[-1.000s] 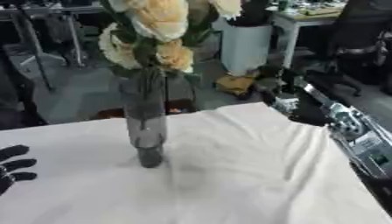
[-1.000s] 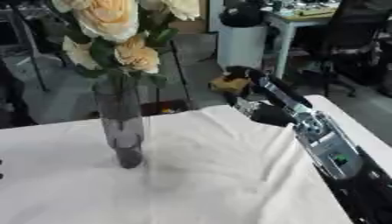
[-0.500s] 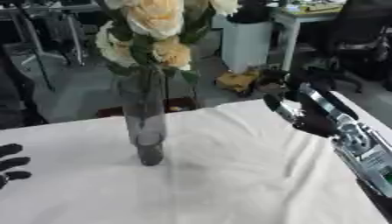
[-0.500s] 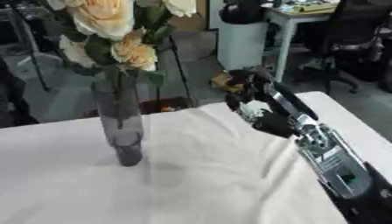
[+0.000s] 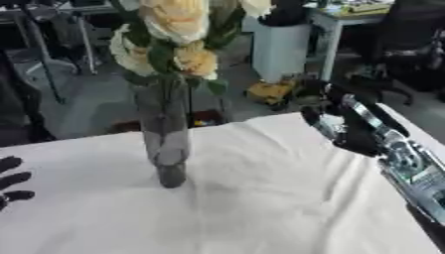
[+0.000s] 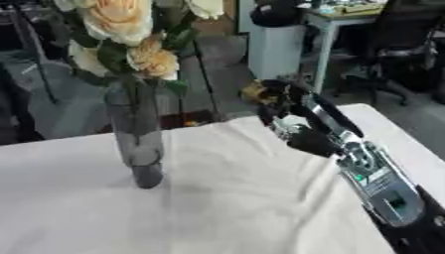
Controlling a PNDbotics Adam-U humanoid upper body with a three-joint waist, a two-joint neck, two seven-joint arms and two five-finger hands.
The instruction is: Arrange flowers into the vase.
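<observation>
- The tall grey translucent vase (image 5: 165, 144) stands upright on the white cloth-covered desk (image 5: 260, 208), left of centre. It holds a bunch of cream and yellow roses with green leaves (image 5: 174, 39).
- Risk: the vase is narrow and the blooms sit high and wide, so the assembly looks top-heavy. A sideways sweep of an arm or a tug on the cloth could tip it.
- Risk: the cloth shows folds near the vase base, which may make the footing uneven.
- The right hand (image 6: 291, 121) is raised above the far right part of the desk, well apart from the vase. Its fingers are partly curled. No flower or stem is visible in it, so it appears to hold nothing.
- The left hand (image 5: 12, 181) shows at the lower left edge, held idle in the air with fingers spread and touching no task item.
- No loose flower is visible on the desk, so the arrangement appears largely complete.
</observation>
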